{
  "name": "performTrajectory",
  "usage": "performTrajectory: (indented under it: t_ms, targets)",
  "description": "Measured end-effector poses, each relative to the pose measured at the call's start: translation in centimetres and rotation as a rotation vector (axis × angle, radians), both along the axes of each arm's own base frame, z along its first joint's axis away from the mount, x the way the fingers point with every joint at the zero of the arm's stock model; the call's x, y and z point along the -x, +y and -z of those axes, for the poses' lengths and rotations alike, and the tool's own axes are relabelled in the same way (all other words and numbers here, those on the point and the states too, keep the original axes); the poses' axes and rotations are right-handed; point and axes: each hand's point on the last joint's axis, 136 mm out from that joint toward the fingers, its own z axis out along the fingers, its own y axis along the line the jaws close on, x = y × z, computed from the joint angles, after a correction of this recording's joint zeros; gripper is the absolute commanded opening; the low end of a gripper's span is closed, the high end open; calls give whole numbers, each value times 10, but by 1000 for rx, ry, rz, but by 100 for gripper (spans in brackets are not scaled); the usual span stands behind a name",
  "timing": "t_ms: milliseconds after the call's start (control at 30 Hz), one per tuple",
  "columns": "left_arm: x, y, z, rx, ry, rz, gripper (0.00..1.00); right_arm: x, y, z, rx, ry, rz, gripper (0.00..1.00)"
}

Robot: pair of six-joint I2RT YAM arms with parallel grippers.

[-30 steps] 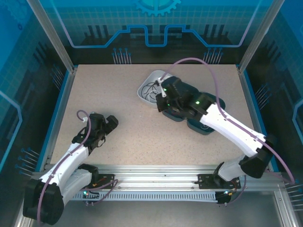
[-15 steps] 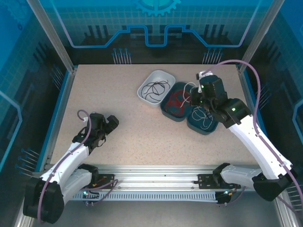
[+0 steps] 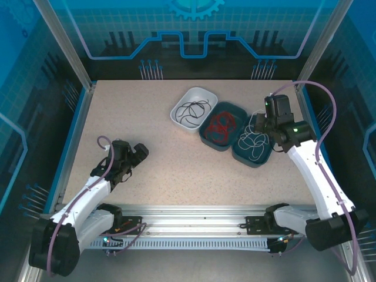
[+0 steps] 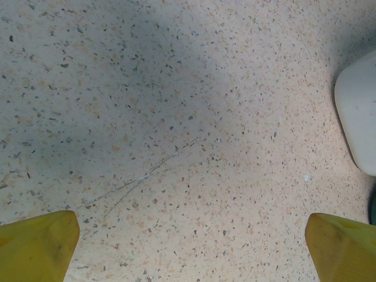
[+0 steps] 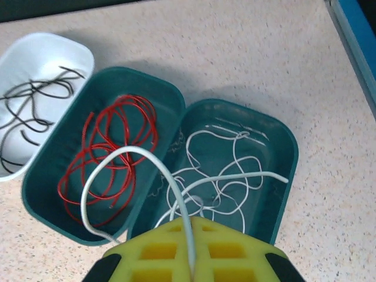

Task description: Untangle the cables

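Right arm is stretched out from its base at the near right corner, forearm running up the right side of the table, wrist bent left so the right gripper (image 3: 262, 122) hangs over the right-hand teal tray (image 3: 254, 164). Its yellow fingers (image 5: 147, 258) are pinched tight on one white cable (image 5: 120, 154), which arches out over the middle teal tray (image 5: 41, 202) and drops back near that tray's front wall. Left arm is folded low at near left, elbow close to the base, left gripper (image 3: 139, 151) just above bare tabletop with jaws spread wide and nothing between them. The cables are sorted by colour: black cables (image 3: 191, 110) in the white tray (image 3: 202, 91), red cables (image 3: 220, 124) in the middle teal tray, loose white cables (image 3: 252, 143) in the right teal tray. The three trays sit touching in a diagonal row at far centre-right. The table (image 3: 176, 170) is speckled beige laminate, with an aluminium rail (image 3: 194, 212) along the near edge. The cell is walled with blue-tinted panels on aluminium posts (image 3: 64, 44).
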Motion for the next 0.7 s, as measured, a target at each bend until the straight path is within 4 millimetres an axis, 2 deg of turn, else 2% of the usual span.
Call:
performTrajectory:
  t_ms: [267,700]
  targets:
    - [0,0,2,-20,8,21,99,-7,0,47,-21,142,4,2]
    - [-3,-2,-1,-22,4,33,99,-24,2,82,-51,237,3,2]
